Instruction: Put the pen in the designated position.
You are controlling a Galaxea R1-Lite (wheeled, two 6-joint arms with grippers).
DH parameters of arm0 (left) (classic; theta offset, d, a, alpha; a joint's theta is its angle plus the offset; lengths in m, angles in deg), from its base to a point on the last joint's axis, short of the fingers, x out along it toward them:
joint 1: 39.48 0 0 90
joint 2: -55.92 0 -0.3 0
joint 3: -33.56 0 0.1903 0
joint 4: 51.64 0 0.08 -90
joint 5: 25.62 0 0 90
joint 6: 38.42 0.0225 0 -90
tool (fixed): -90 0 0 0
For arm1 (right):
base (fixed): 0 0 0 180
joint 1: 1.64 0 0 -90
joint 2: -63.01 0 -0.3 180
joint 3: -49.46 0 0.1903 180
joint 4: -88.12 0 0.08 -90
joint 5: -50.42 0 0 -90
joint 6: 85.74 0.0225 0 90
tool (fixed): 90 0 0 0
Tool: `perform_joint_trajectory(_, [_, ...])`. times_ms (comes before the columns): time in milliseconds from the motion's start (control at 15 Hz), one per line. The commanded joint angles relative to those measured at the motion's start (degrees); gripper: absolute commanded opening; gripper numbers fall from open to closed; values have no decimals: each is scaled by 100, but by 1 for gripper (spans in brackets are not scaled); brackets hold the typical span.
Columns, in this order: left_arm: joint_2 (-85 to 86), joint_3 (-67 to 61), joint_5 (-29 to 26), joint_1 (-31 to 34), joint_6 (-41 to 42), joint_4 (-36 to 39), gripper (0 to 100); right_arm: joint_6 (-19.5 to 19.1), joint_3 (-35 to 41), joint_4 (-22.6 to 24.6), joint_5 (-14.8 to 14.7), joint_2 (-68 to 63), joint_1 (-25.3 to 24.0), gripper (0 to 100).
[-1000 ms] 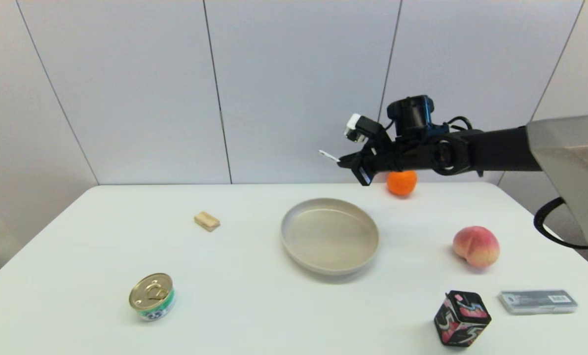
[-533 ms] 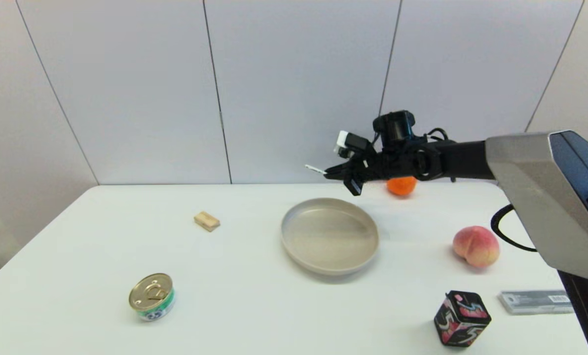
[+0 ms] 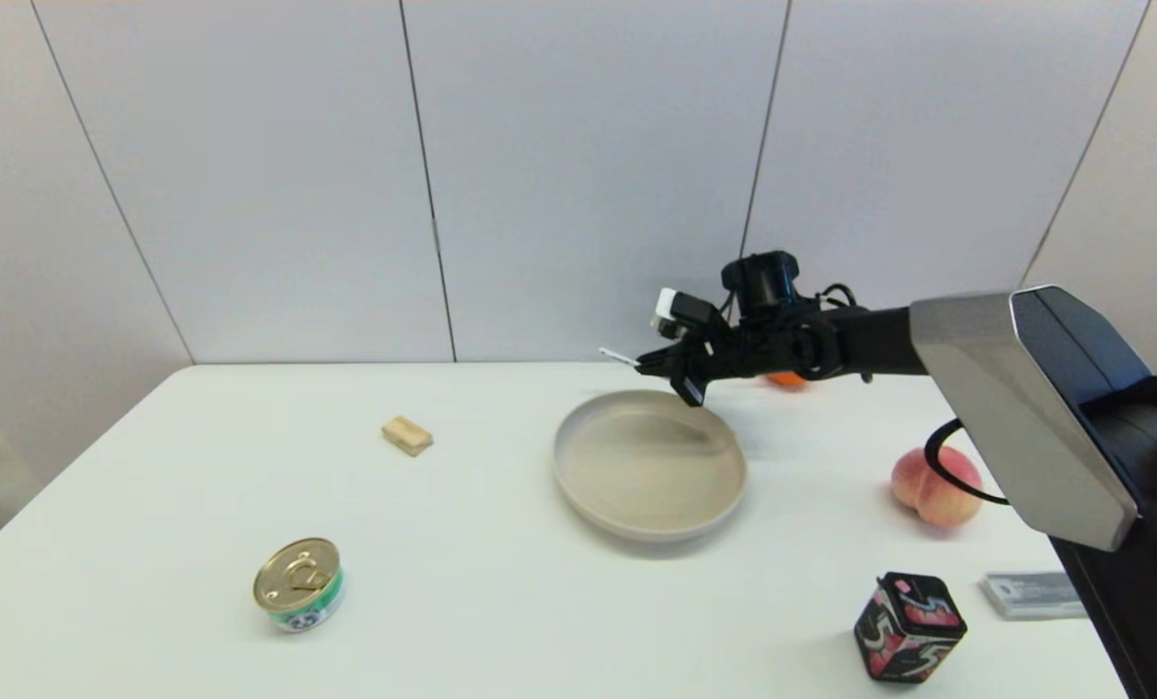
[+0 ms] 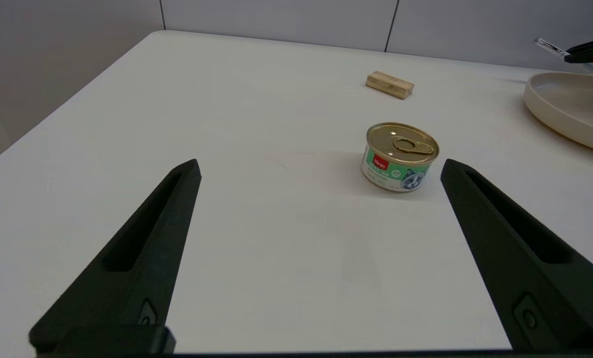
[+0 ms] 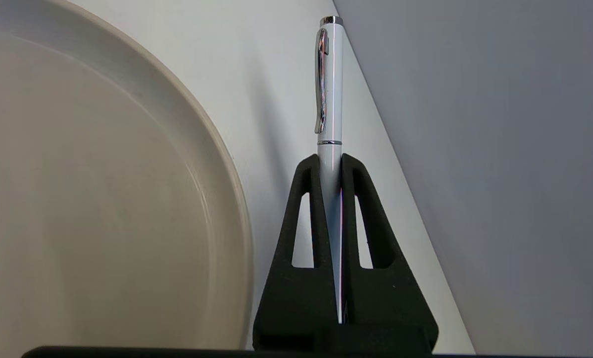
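While the right arm reaches in over the far side of the worktop (image 3: pixel 501 582), its right pincer (image 3: pixel 658 365) is clenched on the pen (image 3: pixel 621 357), held above the far rim of the beige plate (image 3: pixel 578 485) and clear of the surface. In the right wrist view the two black fingers (image 5: pixel 310 209) press against either side of the white barrel, and the pen (image 5: pixel 329 89) juts out well past their tips, its silver clip and capped end leading; the gripped end is hidden between the fingers. The plate (image 5: pixel 227 209) curves just beside the pen, with a strip of bare white worktop between plate rim and the wall panels.

The left pincer (image 4: pixel 321 169) hangs low over the worktop on the near side of the plate, its fingers spread wide and grasping nothing. Between and beyond its fingertips stands a small gold-lidded can (image 4: pixel 400 156), well apart from the plate, and a little wooden block (image 4: pixel 390 84) lies farther off.

Behind the right arm, beyond the plate, an orange (image 3: pixel 787 380) shows only partly. A peach (image 3: pixel 918 485) sits to the plate's right, and a patterned cube (image 3: pixel 909 626) and a flat grey case (image 3: pixel 1030 594) rest nearer than the plate on that same side.
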Motion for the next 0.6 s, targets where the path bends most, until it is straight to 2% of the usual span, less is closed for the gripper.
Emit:
perform_joint_trajectory(67, [1, 0, 2, 2, -1, 0, 100, -29, -7, -2, 12, -87, 60, 0])
perform_joint_trajectory(600, [1, 0, 2, 2, -1, 17, 100, -2, -7, -46, -5, -104, 69, 0])
